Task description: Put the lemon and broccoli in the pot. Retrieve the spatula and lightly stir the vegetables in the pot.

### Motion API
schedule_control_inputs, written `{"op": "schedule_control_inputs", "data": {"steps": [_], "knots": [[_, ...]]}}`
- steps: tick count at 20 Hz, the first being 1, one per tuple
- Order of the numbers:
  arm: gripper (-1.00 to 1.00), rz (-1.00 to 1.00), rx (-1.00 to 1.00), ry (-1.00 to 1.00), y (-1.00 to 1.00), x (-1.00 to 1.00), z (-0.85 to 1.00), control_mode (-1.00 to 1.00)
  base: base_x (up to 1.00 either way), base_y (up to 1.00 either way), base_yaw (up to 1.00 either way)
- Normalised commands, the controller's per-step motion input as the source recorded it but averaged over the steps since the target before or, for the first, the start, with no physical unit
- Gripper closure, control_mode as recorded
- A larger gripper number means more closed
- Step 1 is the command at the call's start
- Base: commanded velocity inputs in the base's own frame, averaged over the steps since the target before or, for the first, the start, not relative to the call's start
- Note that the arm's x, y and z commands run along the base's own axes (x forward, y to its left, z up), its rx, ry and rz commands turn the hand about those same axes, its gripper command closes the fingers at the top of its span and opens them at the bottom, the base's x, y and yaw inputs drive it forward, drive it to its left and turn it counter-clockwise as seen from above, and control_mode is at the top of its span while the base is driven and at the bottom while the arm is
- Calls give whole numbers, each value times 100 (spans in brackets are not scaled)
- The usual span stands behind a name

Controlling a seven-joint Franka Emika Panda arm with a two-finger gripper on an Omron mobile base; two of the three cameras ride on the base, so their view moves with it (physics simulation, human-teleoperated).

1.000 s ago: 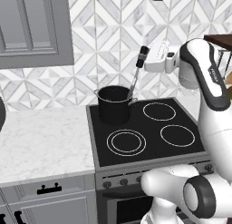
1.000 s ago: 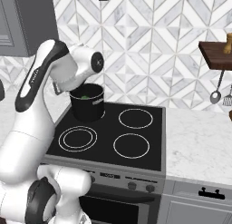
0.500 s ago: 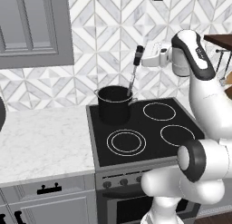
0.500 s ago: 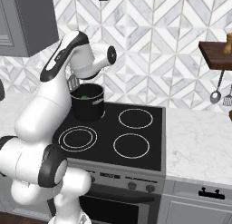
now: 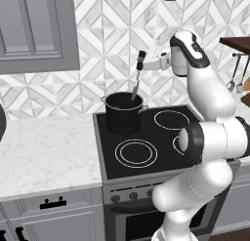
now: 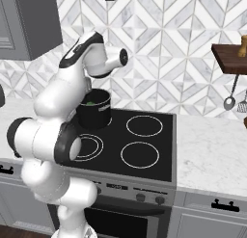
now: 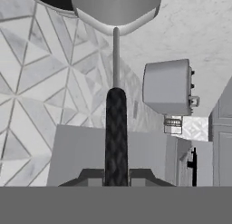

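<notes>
Relative to 1 second ago, the arm has carried the gripper (image 5: 142,64) sideways toward the pot's centre at about the same height, keeping the spatula (image 5: 137,79) dipped in the pot (image 5: 122,111). That pot stands on the rear burner nearest the counter, with green broccoli (image 6: 90,104) visible inside it, so the vegetables appear loaded. Both jaws are clamped tight on the spatula's black handle, blade hanging into the pot's mouth, presumably positioned for stirring.

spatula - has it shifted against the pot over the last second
Yes. In the left base view the spatula has shifted left over the pot and stands more upright, blade down in the pot, black handle up toward the backsplash.
</notes>
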Motion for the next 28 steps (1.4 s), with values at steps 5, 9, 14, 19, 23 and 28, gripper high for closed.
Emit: {"op": "schedule_control_inputs", "data": {"steps": [5, 9, 14, 19, 23, 28], "knots": [[100, 0, -1, 4, 0, 70, -35, -100, 0, 0, 0], [100, 0, -1, 0, 4, 69, -44, -100, 0, 0, 0], [100, 0, 0, 0, 1, 59, -44, -100, 0, 0, 0], [100, 0, 0, 3, 8, 46, -42, -100, 0, 0, 0], [100, 0, 0, 3, 29, 26, -41, -100, 0, 0, 0], [100, 0, 0, 2, 10, 37, -37, -100, 0, 0, 0]]}}
